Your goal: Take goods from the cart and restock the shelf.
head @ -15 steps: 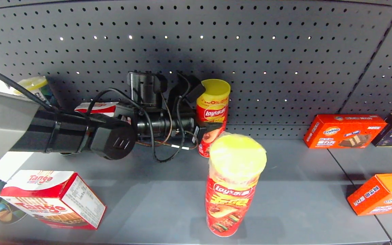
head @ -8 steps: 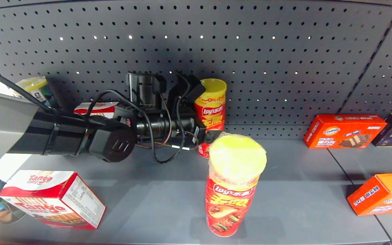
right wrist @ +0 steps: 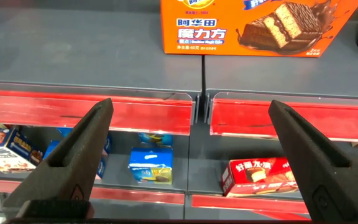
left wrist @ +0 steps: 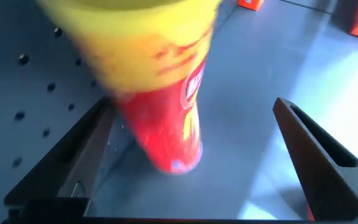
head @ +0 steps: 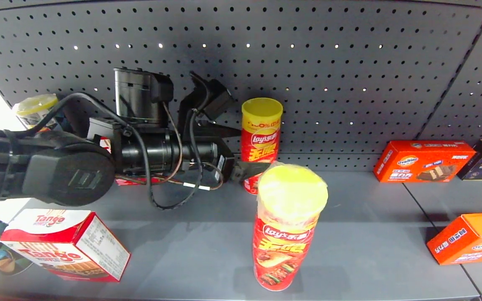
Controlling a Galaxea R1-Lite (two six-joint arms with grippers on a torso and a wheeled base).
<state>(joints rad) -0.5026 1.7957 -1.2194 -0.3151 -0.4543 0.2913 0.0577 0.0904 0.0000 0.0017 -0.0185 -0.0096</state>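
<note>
My left claw [head: 241, 148] is open, jaws apart, tips just beside the chips can [head: 262, 133] standing upright at the back edge of the shelf [head: 370, 234]. If I swing sideways, a jaw could tip it, or strike the second can [head: 289, 225] near the front edge.

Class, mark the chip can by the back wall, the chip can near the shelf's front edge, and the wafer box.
back chip can [head: 261, 136]: head view, middle of label.
front chip can [head: 285, 235]: head view, red label below lid.
wafer box [head: 63, 251]: head view, front face.
</note>
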